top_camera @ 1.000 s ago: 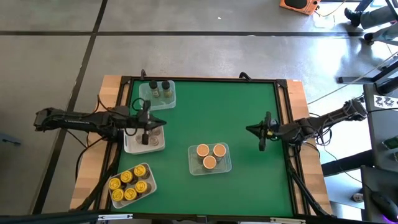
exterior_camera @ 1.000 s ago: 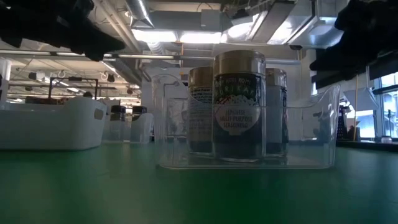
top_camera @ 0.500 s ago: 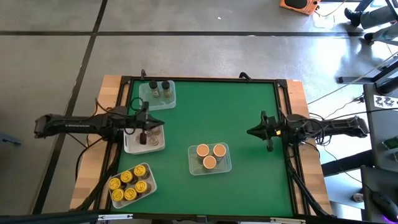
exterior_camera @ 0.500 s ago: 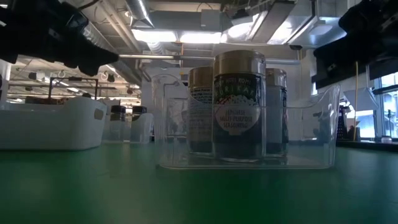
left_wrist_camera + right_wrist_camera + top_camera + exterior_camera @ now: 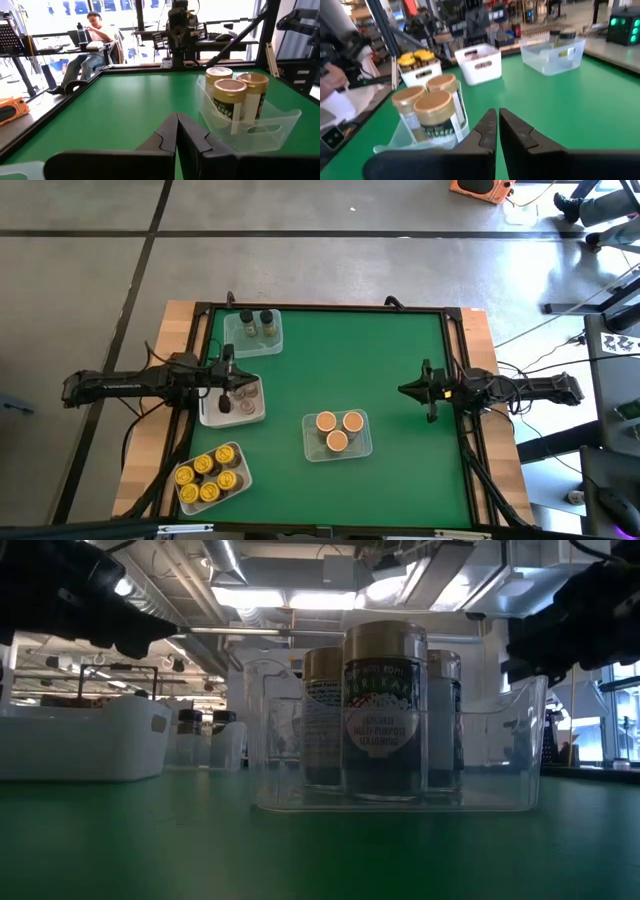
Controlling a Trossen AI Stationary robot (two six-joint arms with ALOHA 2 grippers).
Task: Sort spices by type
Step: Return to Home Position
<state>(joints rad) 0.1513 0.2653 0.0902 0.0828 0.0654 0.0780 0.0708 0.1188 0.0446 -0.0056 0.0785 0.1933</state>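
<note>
Spice jars stand sorted in trays. Three orange-tan-lidded jars (image 5: 337, 430) fill a clear tray mid-table and also show as tan-lidded jars (image 5: 233, 98) in the left wrist view. Yellow-lidded jars (image 5: 207, 477) sit in a white tray near the left front corner. Two dark-lidded jars (image 5: 256, 322) stand in a clear tray at the far left. Brownish-grey-lidded jars (image 5: 233, 398) are in a white tray (image 5: 252, 413). My left gripper (image 5: 250, 379) (image 5: 176, 131) hovers shut over that white tray's far part. My right gripper (image 5: 403, 390) (image 5: 497, 125) hangs shut right of centre, pointing left.
The green table (image 5: 360, 360) has a black raised frame all round. Bare green lies between the two grippers and along the far and right sides. A person (image 5: 97, 37) sits in the room beyond the table.
My left gripper has drawn back a little toward the table's left edge, staying shut above the white tray. My right arm has swung level behind its gripper, which has stayed almost in place. No jar or tray has moved.
</note>
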